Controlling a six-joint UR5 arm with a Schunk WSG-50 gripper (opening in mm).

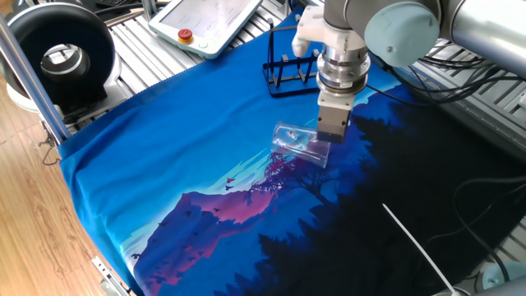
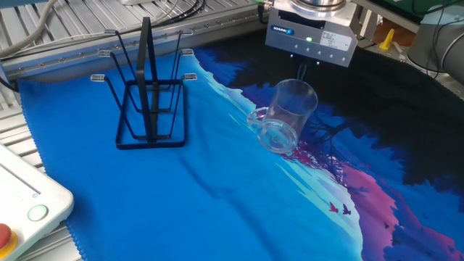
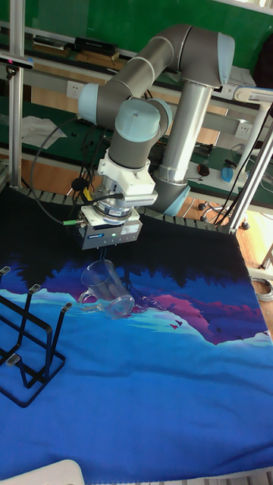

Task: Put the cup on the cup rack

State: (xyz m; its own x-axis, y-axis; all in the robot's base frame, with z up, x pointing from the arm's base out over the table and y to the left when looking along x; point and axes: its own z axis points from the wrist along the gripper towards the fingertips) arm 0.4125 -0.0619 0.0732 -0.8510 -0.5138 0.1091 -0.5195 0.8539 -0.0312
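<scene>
The cup [image 1: 297, 144] [image 2: 284, 116] [image 3: 106, 289] is a clear glass mug, tilted, its mouth up towards the gripper and its thick base low over the blue cloth, handle to the side. My gripper [image 1: 329, 138] [image 2: 303, 75] [image 3: 101, 262] stands straight above it, with thin fingers shut on the cup's rim. The cup rack [image 1: 284, 76] [image 2: 148, 109] [image 3: 26, 342] is a black wire frame with upright pegs. It stands apart from the cup, towards the cloth's far edge in one fixed view and left of the cup in the other fixed view.
A white pendant [image 1: 209, 20] [image 2: 22, 210] with a red button lies beyond the cloth's edge near the rack. A black round device [image 1: 57, 57] sits off the table's corner. A white cable [image 1: 415, 242] crosses the dark part of the cloth.
</scene>
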